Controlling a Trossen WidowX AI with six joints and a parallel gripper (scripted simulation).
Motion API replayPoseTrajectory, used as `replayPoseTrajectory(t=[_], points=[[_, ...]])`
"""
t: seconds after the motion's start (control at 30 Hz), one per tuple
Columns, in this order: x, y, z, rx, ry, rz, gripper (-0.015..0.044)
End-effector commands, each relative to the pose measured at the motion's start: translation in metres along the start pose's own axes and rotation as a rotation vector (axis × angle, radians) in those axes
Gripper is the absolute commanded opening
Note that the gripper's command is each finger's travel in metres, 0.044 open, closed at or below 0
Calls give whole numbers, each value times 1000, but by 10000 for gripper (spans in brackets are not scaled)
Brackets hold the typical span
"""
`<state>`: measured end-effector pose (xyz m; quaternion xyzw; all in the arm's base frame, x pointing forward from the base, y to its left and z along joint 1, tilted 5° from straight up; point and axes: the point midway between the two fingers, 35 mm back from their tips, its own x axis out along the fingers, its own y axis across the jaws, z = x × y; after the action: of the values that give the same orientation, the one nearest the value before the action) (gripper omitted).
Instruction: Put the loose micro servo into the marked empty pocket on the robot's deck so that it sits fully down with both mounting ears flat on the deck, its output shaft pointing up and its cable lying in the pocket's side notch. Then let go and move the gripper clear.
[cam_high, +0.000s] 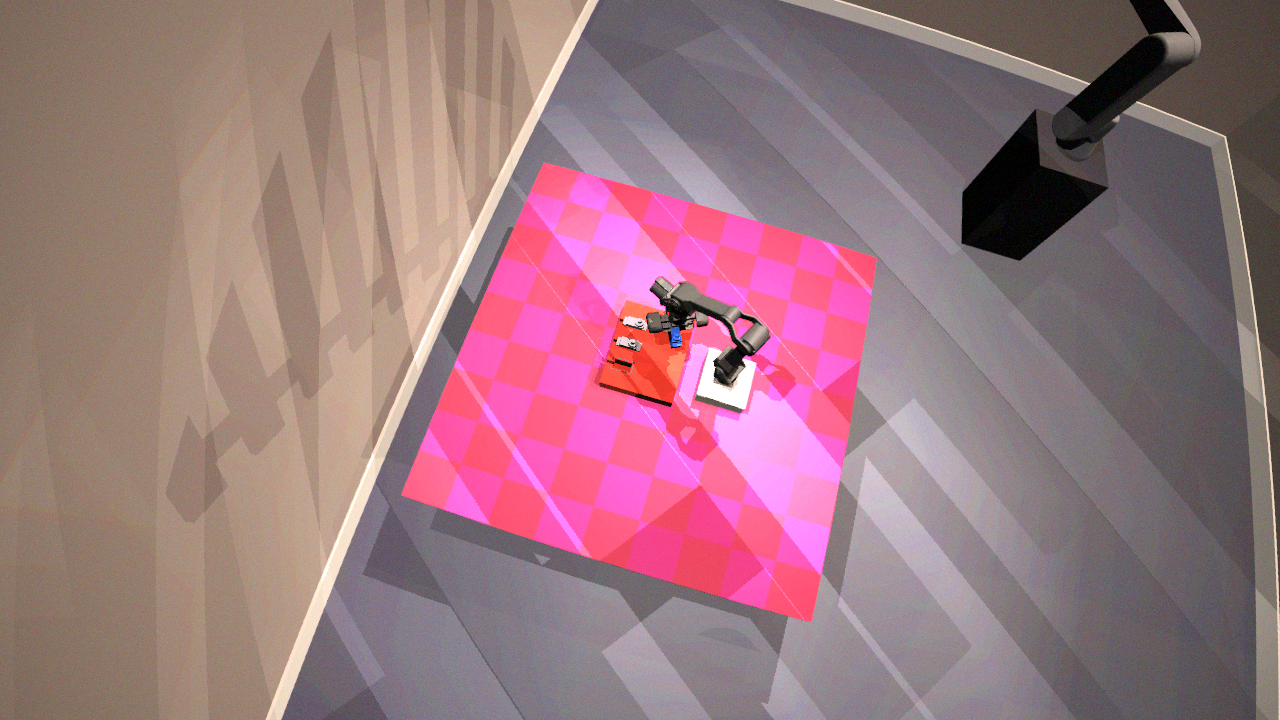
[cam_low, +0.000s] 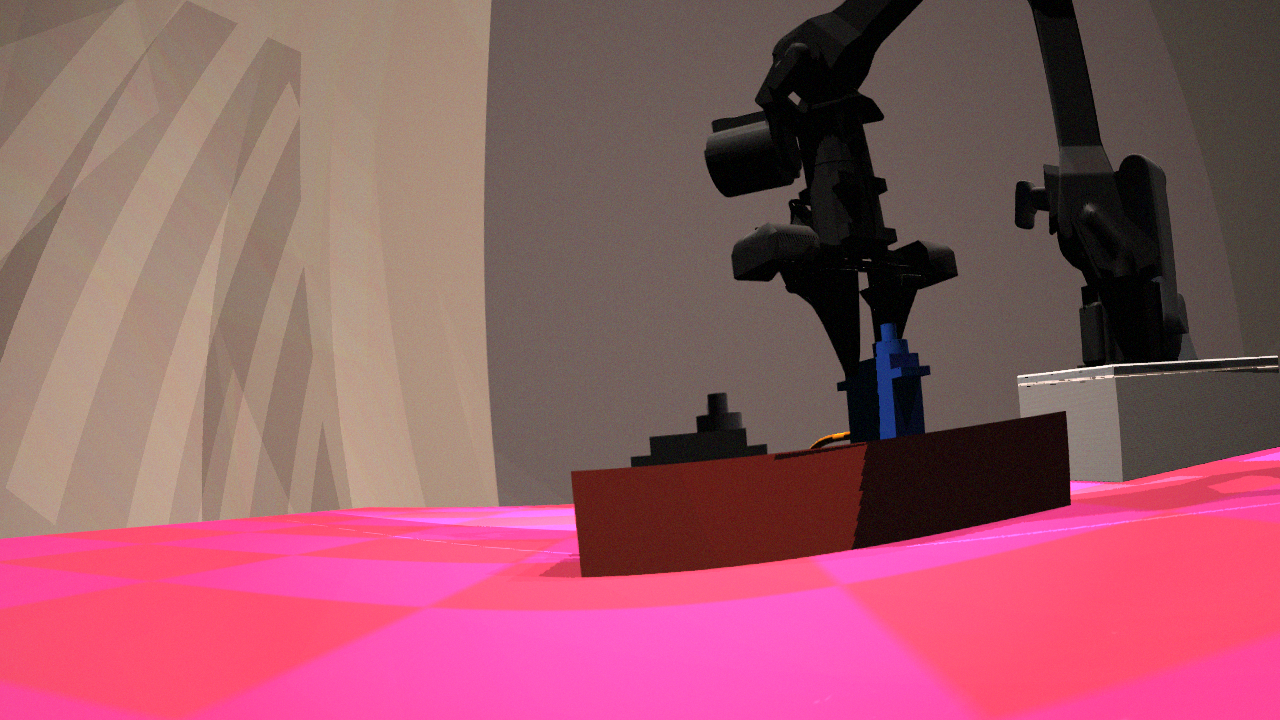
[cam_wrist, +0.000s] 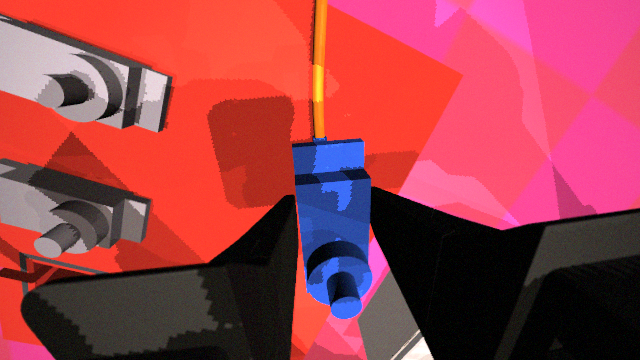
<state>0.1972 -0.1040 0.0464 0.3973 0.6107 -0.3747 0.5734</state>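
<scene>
The loose blue micro servo (cam_high: 675, 337) (cam_low: 897, 394) (cam_wrist: 332, 210) stands upright on the red-orange deck (cam_high: 644, 380) (cam_low: 716, 519) (cam_wrist: 250, 45), output shaft up. Its orange cable (cam_low: 832, 437) (cam_wrist: 319, 90) runs away from its end, toward the top of the wrist view. My gripper (cam_high: 677, 327) (cam_low: 868, 358) (cam_wrist: 330, 200) is shut on the servo, with one finger against each long side. The marked empty pocket (cam_high: 622, 360) is at the deck's far side from the arm base, beside the two grey servos. In the wrist view my left finger hides most of it.
Two grey seated servos, one at the deck's corner (cam_high: 634, 323) (cam_wrist: 30, 65) and one between it and the pocket (cam_high: 628, 342) (cam_wrist: 135, 220), stick up from the deck. The arm's white base block (cam_high: 708, 391) (cam_low: 1069, 429) stands beside the deck. A separate black box (cam_high: 1020, 197) is far off.
</scene>
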Motion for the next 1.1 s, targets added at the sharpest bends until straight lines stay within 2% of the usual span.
replayPoseTrajectory(t=[0.0,0.07,0.2,0.4,0.77,1.07], points=[[1,-1,0,6,1,-3,118],[1,-1,0,6,1,-3,105],[-7,0,0,6,1,-3,0],[-27,-6,-8,6,1,-4,0],[-29,-9,-14,6,2,-4,0],[-29,19,2,6,0,-1,0]])
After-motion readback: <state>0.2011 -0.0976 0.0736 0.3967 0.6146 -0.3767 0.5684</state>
